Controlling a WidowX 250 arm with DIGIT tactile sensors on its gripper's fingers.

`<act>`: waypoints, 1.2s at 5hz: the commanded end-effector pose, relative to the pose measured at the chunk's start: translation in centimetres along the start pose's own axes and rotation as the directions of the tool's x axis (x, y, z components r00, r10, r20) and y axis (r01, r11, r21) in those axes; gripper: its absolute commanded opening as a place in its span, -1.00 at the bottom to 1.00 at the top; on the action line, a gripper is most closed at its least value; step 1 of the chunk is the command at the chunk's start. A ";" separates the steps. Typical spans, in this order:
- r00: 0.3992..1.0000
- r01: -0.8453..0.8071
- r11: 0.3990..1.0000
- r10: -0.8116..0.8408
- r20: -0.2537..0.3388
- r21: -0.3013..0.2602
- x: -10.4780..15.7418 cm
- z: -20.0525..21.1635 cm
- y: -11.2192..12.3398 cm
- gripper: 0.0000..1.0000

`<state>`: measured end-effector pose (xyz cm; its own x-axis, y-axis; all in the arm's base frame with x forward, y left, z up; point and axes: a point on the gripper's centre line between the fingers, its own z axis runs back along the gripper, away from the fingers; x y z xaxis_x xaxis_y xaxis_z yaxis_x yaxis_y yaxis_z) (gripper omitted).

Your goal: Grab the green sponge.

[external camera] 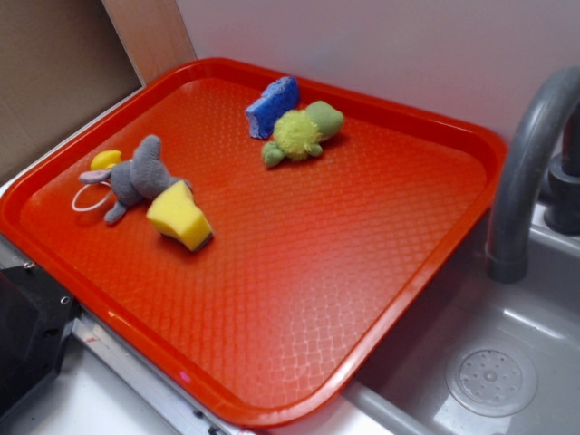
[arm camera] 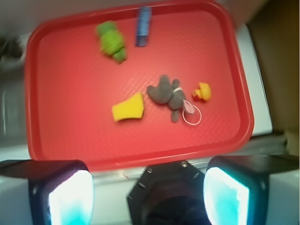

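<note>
Wrist view: gripper (arm camera: 149, 190) spread wide, high over the tray's near rim, holding nothing | yellow wedge-shaped foam sponge (arm camera: 128, 108) lies mid-tray on the red plastic tray (arm camera: 70, 140), close beside the grey plush mouse (arm camera: 168, 95) | likely light, squashy; pinch its flat sides | open tray room on its far side from the mouse.

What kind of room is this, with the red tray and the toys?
Probably a play kitchen or a small sink counter. A grey faucet curves over a grey sink basin with a round drain, and the red tray sits beside it.
</note>
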<state>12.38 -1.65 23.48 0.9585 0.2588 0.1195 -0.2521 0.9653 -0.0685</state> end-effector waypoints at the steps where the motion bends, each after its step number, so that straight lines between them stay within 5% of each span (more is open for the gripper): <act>1: 0.876 -0.482 0.876 0.482 0.007 -0.010 2.5 -3.0 -1.3 1.00; 3: 0.535 -0.845 0.535 0.845 0.020 -0.009 4.8 -10.4 -1.9 1.00; 4: 0.408 -0.913 0.403 0.910 0.073 0.065 4.0 -14.3 -2.5 1.00; 5: 0.441 -0.894 0.436 0.897 0.029 0.102 4.1 -16.1 -3.2 1.00; 6: 0.536 -0.836 0.521 0.842 0.054 0.171 3.7 -18.2 -4.3 1.00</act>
<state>18.88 -5.73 5.34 0.2960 0.9533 0.0606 -0.9528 0.2902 0.0898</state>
